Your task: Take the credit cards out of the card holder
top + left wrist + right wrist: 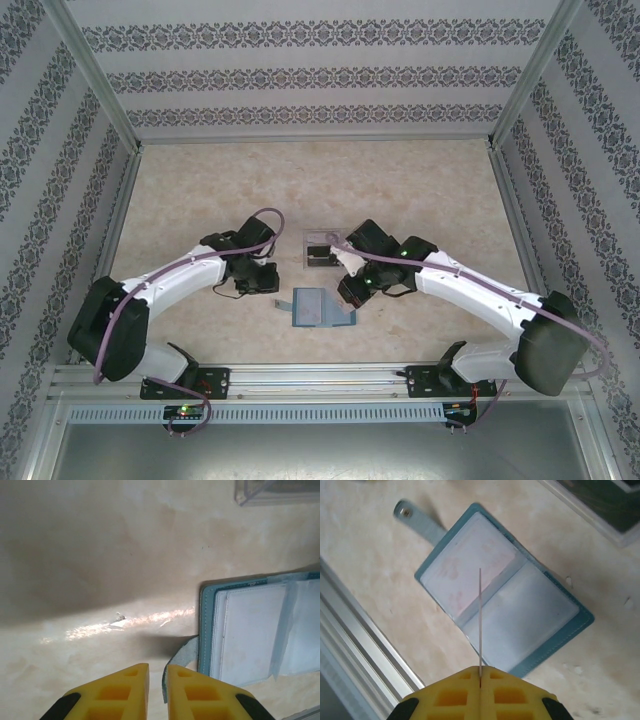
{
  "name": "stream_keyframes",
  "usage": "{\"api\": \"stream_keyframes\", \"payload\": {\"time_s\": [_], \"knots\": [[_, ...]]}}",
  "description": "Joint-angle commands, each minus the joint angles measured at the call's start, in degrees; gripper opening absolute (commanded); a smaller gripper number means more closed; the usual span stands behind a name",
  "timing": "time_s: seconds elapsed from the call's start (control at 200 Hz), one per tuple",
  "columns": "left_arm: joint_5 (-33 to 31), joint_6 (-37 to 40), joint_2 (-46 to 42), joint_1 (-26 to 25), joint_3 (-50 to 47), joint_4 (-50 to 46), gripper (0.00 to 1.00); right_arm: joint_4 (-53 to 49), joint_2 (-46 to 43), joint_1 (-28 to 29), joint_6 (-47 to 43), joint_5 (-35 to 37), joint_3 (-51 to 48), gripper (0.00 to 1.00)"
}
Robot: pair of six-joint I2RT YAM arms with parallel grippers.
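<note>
You are looking at the card holder (312, 307) lying open and flat on the table (200, 190), near the front edge and midway between the two arms, with its paler inside facing up. From the right wrist you are seeing both clear-sleeved pages of the card holder (530, 610), and a pale card with faint pinkish marks (470, 565) is sitting under the sleeve on the page nearer the strap tab (415, 517). That strap tab is lying loose on the table, sticking out from the holder's edge.

Your right gripper (480, 670) is hanging directly above the open holder with its jaws pressed together on a credit card (480, 620). You are seeing that card edge-on, as a thin pale line running out from between the yellow fingertips over the holder's fold. In the top view the right gripper (352, 292) is sitting at the holder's right edge.

Your left gripper (157, 672) is hovering just off the strap side of the card holder (250, 635), its jaws standing narrowly apart with nothing between them. The strap tab (181, 655) is curling down beside its fingertips.

A clear plastic tray (322, 248) is resting just beyond the holder, and an aluminium rail (360, 620) is running along the near edge of the table.
</note>
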Motion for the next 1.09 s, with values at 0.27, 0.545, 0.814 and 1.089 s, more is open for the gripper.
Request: {"api": "stream_keyframes", "payload": {"time_s": [0.27, 0.545, 0.814, 1.089], "knots": [[2.9, 6.3, -6.9, 8.4, -2.3, -6.3, 0.22, -11.5, -1.6, -0.4, -42.0, 7.8, 7.7, 0.00], [2.0, 10.1, -7.5, 9.8, 1.8, -9.8, 0.25, -15.2, 6.5, -3.7, -51.9, 9.7, 17.4, 0.00], [-1.2, 15.1, -6.9, 13.0, 6.6, -15.5, 0.26, -17.2, 19.2, -6.8, -55.5, 8.5, 30.6, 0.00], [-0.6, 16.3, -8.3, 14.1, 5.2, -13.4, 0.27, -22.0, 32.8, -8.5, -57.4, 7.5, 43.9, 0.00]]}}
